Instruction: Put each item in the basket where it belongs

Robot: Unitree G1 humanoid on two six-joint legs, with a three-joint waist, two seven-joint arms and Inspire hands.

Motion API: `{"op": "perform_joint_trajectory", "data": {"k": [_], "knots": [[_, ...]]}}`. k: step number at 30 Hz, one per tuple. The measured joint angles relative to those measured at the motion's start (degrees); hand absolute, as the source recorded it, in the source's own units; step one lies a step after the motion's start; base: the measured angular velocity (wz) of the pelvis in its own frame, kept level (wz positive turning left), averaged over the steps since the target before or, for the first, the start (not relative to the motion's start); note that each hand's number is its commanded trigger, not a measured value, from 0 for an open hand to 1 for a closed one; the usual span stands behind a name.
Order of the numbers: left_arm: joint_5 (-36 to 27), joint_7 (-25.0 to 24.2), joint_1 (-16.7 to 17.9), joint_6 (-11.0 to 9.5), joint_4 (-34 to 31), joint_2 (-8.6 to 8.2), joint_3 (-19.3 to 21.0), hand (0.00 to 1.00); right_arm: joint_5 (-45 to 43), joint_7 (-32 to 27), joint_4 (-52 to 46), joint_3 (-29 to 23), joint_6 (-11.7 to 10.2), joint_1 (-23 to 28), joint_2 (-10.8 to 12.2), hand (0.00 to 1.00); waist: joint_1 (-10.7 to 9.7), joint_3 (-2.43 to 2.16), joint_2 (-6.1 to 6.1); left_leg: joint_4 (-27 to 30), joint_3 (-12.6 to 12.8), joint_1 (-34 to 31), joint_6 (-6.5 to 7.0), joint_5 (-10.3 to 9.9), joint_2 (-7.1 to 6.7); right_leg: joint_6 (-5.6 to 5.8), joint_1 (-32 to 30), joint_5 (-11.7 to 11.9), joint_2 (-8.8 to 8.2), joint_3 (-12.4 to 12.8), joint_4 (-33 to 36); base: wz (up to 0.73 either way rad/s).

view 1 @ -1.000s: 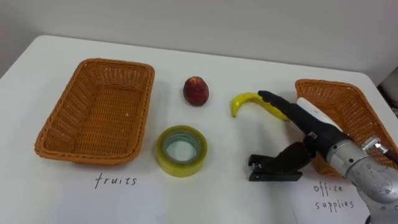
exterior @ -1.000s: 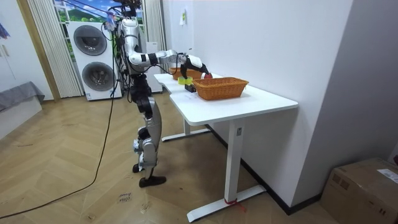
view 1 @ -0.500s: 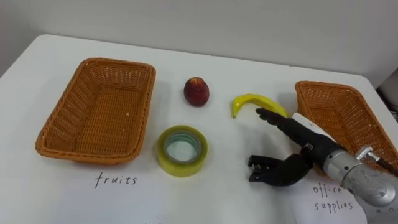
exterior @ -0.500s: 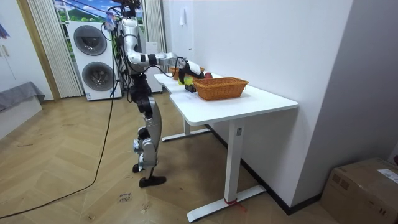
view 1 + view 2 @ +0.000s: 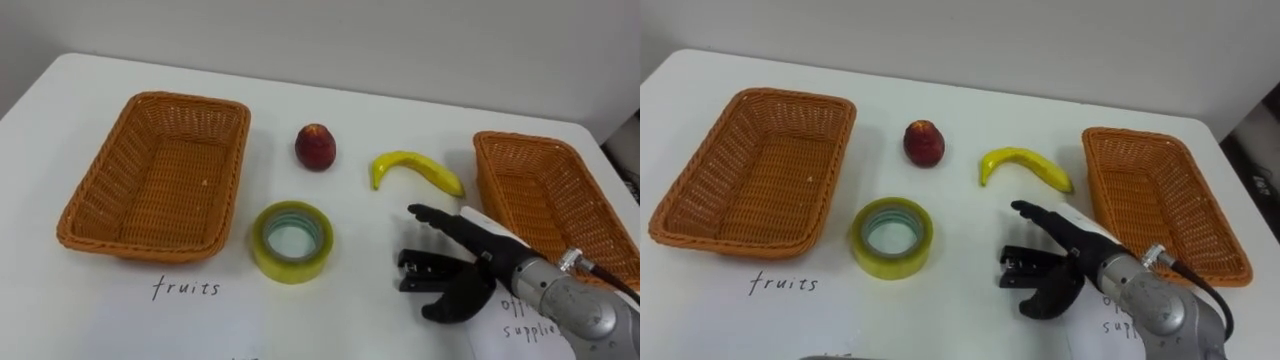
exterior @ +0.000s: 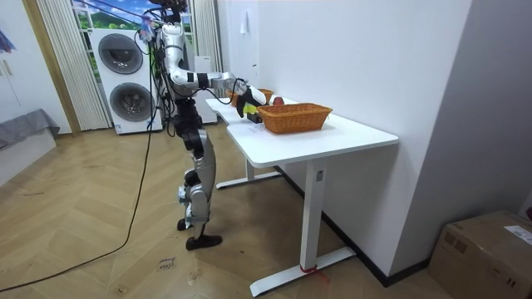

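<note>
A black stapler (image 5: pixel 418 272) lies on the white table (image 5: pixel 360 310), left of the office supplies basket (image 5: pixel 545 195). My right hand (image 5: pixel 482 262) hangs open over it, fingers stretched above its back and thumb low on its near side. A yellow banana (image 5: pixel 415 169) lies just beyond the hand. A red fruit (image 5: pixel 314 146) sits at the middle back. The yellow tape roll (image 5: pixel 291 241) lies flat in front of that fruit. The fruits basket (image 5: pixel 150 175) at the left is empty.
Handwritten paper labels lie in front of each basket, one under my right wrist (image 5: pixel 528 318). In the room view I stand at the far end of the white desk (image 6: pixel 332 133), with washing machines (image 6: pixel 125 79) behind me.
My right hand has drawn back from the banana toward the near edge and lowered over the stapler. The banana now lies fully uncovered.
</note>
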Motion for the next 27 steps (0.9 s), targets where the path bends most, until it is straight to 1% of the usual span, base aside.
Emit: {"op": "perform_joint_trajectory", "data": {"k": [4,7,9,11,18,24,25,27], "knots": [[0.0,0.1,0.0,0.0,0.0,0.11,0.0,0.0,-0.6,0.0,0.0,0.1,0.0,0.0,0.0,0.0,0.1,0.01,-0.02,0.0,0.0,0.0,0.0,0.0,0.0,0.0,0.0,0.0,0.0,0.0,0.0,0.0],[0.0,1.0,0.0,0.4,0.0,0.17,0.0,0.0,-2.8,0.4,0.0,0.5,0.1,0.0,0.0,0.0,0.2,0.03,-0.03,0.0,0.0,-0.1,0.0,0.0,0.01,0.0,0.0,0.0,0.02,0.0,0.0,0.0],[0.0,1.1,0.0,0.9,0.0,0.18,0.0,0.0,-5.2,1.0,0.0,0.6,0.9,0.0,0.1,0.0,0.5,0.03,-0.01,0.0,-0.1,-0.1,0.01,0.0,0.0,0.0,0.0,0.0,-0.01,-0.1,0.0,0.0],[0.0,1.1,0.0,1.1,0.1,0.17,0.0,0.0,-6.6,1.2,0.1,0.6,1.2,0.0,0.1,0.0,0.9,0.04,-0.02,0.0,0.0,-0.1,0.01,0.0,0.01,0.0,-0.1,0.0,0.01,-0.1,0.0,0.0],[0.0,1.2,0.0,1.1,-0.1,0.13,-0.1,0.0,-8.0,1.2,0.8,0.8,1.2,-0.6,0.1,0.0,1.7,0.05,-0.01,0.0,-0.1,-0.2,0.02,0.0,0.02,0.0,-0.1,0.0,0.03,0.0,-0.1,0.0],[0.1,1.6,-0.2,1.2,-1.6,0.13,-0.1,0.0,-9.1,0.6,1.4,0.8,1.3,-0.6,0.1,0.0,1.9,-0.01,0.12,0.1,-0.2,-0.1,0.01,0.0,0.02,0.0,0.0,0.0,0.03,-0.2,-0.1,0.0],[0.1,1.9,-0.3,1.2,-1.6,0.12,-0.1,0.0,-9.1,0.4,1.6,0.8,1.4,-0.6,0.1,0.0,1.9,-0.02,0.13,0.1,-0.3,-0.1,0.01,0.0,0.03,-0.01,0.1,0.0,0.03,-0.2,-0.1,0.0],[0.1,2.6,-0.3,1.4,-1.6,0.13,-0.1,0.0,-9.1,-0.2,2.0,0.7,2.5,-0.6,0.1,0.0,1.8,-0.07,0.21,0.1,-0.3,0.0,0.01,0.0,0.02,-0.02,0.2,0.0,0.03,-0.5,0.0,0.0]]}}
